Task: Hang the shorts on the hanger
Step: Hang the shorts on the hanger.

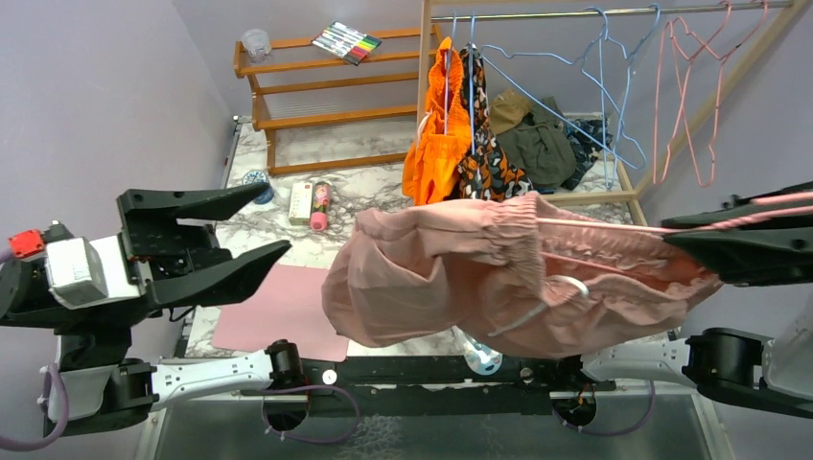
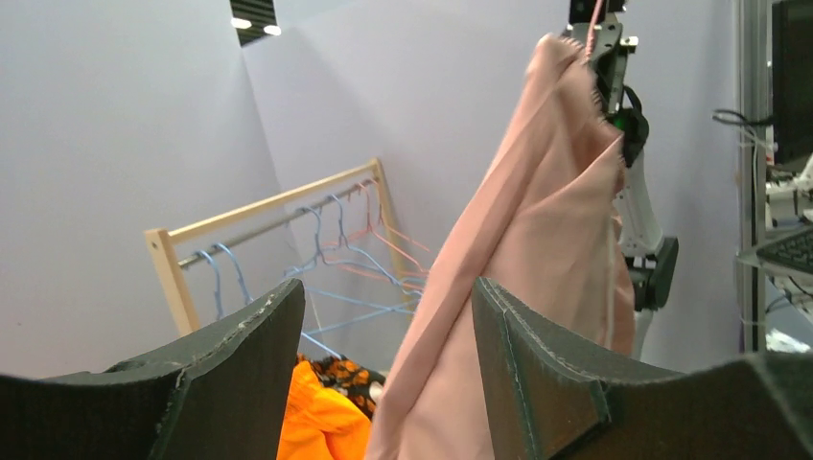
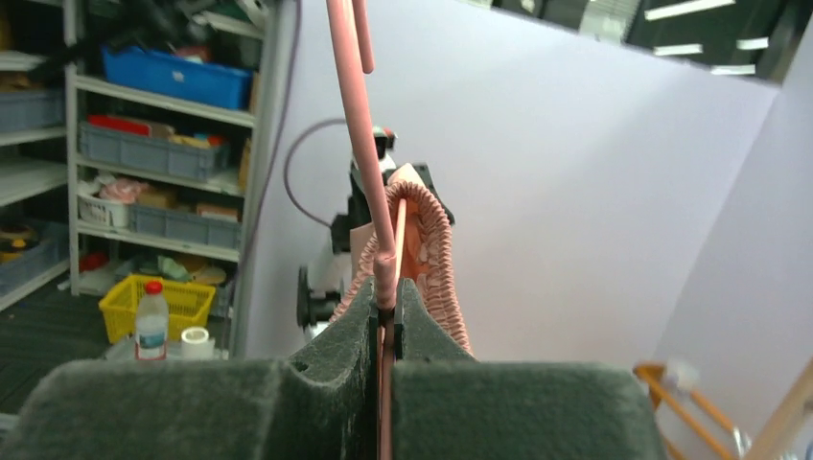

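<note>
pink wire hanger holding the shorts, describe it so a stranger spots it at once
Find the wooden clothes rail at the back, then drop to the black right hand at the right edge. Pinched in it is the thin pink wire hanger, draped with dusty-pink fabric shorts; the other pink wire hangers hang bare on the rail.

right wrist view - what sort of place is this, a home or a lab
Probably a robotics lab or workshop, not a home: open shelving stacked with plastic storage bins, and a wooden clothes rail with wire hangers set up like a test prop behind the arms.
</note>
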Controlling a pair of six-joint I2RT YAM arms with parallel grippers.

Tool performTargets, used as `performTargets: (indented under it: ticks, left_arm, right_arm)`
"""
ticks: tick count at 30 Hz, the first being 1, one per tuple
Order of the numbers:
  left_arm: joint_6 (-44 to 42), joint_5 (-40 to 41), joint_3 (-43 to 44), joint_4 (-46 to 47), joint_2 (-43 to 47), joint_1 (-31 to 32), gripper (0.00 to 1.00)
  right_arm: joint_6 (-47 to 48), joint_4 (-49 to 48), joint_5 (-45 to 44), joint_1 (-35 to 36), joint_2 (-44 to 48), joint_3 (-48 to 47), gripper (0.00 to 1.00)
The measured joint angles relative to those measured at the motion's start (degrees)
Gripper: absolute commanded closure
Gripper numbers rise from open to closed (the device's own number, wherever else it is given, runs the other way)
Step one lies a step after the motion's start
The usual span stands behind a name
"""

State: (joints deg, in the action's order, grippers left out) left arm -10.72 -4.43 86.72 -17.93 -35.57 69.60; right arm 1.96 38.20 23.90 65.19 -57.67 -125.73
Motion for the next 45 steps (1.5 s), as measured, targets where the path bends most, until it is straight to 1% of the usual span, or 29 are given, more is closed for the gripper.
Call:
performTargets:
  ticks: [2, 4, 7, 10, 12, 13, 15, 17, 18, 20, 22, 23, 25, 26, 28, 30, 31, 33, 36, 42, 45]
  left_arm:
    - [-0.4, 0.4, 0.8, 0.9, 0.3, 0.0, 0.33]
    - [-0.7, 1.2, 1.0, 1.6, 0.8, 0.0, 0.33]
    - [-1.0, 2.6, 0.9, 1.8, 1.7, 0.0, 0.33]
    - [-1.2, 4.1, 0.5, 2.0, 2.7, 0.0, 0.33]
    - [-1.4, 4.6, 0.1, 1.9, 3.0, 0.0, 0.33]
    - [-1.5, 4.9, -0.1, 1.9, 3.1, 0.0, 0.33]
    - [-1.8, 5.2, -0.3, 1.6, 3.1, 0.0, 0.33]
    - [-2.1, 5.3, -0.4, 1.1, 2.9, 0.0, 0.33]
    - [-2.2, 5.4, -0.4, 1.0, 2.9, 0.0, 0.33]
    - [-2.3, 5.4, -0.8, 1.1, 2.9, 0.0, 0.33]
    - [-2.3, 5.4, -1.7, 1.1, 3.0, 0.0, 0.33]
    - [-2.3, 5.4, -2.3, 1.0, 3.1, 0.0, 0.33]
    - [-2.3, 5.7, -3.0, 0.3, 3.1, 0.0, 0.33]
    - [-2.3, 5.9, -3.0, -0.2, 3.1, 0.0, 0.33]
    - [-2.5, 6.2, -2.6, -0.9, 3.1, 0.0, 0.33]
    - [-2.7, 6.3, -1.5, -1.3, 2.8, 0.0, 0.33]
    - [-2.8, 6.3, -0.9, -1.4, 2.7, 0.0, 0.33]
    - [-3.1, 6.3, -0.3, -1.2, 2.6, 0.0, 0.33]
    - [-3.3, 6.3, -0.6, -1.2, 2.6, 0.0, 0.33]
    - [-3.3, 6.2, -2.8, -1.9, 2.6, 0.0, 0.33]
    - [-3.3, 6.3, -3.2, -1.9, 2.6, 0.0, 0.32]
  right_arm:
    - [-0.5, -1.9, 2.2, 0.0, -0.9, -2.7, 0.99]
    - [-0.7, -3.2, 3.0, 0.0, -0.4, -1.5, 0.99]
    - [-0.6, -5.2, 2.4, 0.0, 2.4, 7.1, 0.99]
    - [-0.5, -4.2, 0.3, 0.1, 4.1, 17.7, 0.99]
    - [-0.3, -0.8, -1.0, 0.1, 1.9, 19.5, 0.99]
    - [-0.2, 1.5, -1.2, 0.1, 0.1, 17.7, 0.99]
    - [-0.2, 5.6, -0.5, 0.0, -6.0, 9.5, 0.99]
    - [-0.4, 5.3, 0.9, 0.0, -11.1, 0.8, 0.99]
    - [-0.4, 4.1, 1.5, 0.0, -11.6, -0.9, 0.99]
    - [-0.4, 1.4, 1.9, 0.0, -9.2, 0.7, 0.99]
    - [-0.3, -0.9, 1.8, 0.1, -4.4, 6.7, 0.99]
    - [0.1, -1.1, 1.6, 0.1, -1.4, 11.4, 0.99]
    - [0.3, -0.6, 1.7, 0.0, 0.9, 12.1, 0.99]
    - [0.4, 0.3, 2.3, 0.0, 0.6, 11.1, 0.99]
    - [-0.1, 1.4, 4.9, 0.0, -2.7, 6.1, 0.99]
    - [-0.9, -0.3, 8.2, 0.0, -5.1, 3.0, 0.99]
    - [-1.4, -1.6, 9.6, 0.0, -5.3, 3.0, 0.99]
    - [-1.6, -3.7, 11.1, 0.0, -4.3, 6.3, 0.99]
    - [-1.0, -3.8, 10.3, 0.0, -1.2, 13.5, 0.99]
    - [0.2, -1.6, 4.8, 0.0, 4.0, 27.0, 0.99]
    - [0.6, 0.0, 2.4, 0.0, 4.1, 28.8, 0.99]
